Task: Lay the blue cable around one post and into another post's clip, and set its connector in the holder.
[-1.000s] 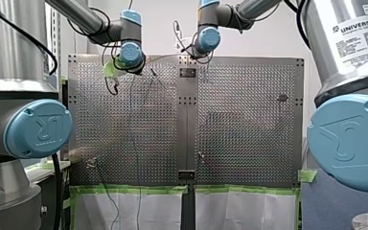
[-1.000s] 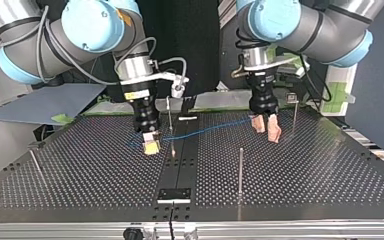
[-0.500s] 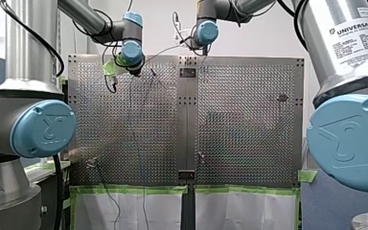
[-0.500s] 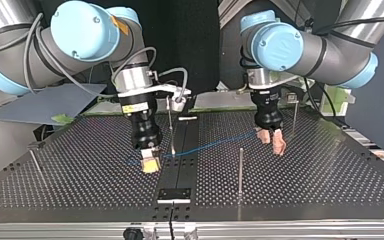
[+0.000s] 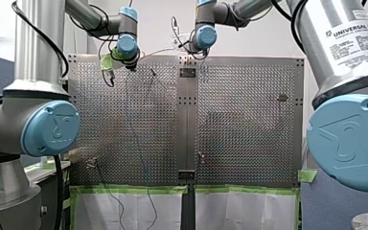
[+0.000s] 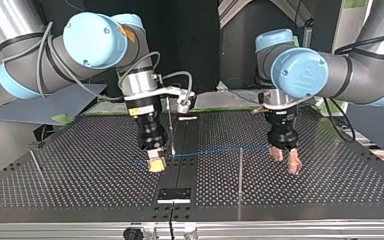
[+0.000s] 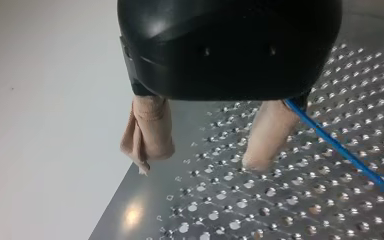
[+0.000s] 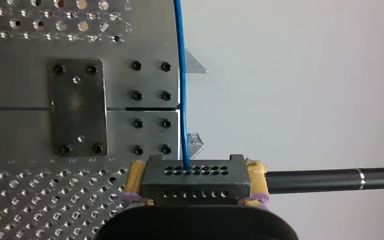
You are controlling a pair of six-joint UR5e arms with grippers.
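At the top view's lower middle, the right gripper [image 6: 156,164] was clamped on the black connector [image 8: 195,177]. The blue cable [image 6: 215,150] ran from it to the right, past 2 posts [image 6: 240,172], to the left gripper [image 6: 286,161], whose jaws stood apart.

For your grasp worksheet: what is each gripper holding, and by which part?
My right gripper clamps the connector by its two ends. My left gripper is open, holding nothing; the blue cable runs beside one finger.
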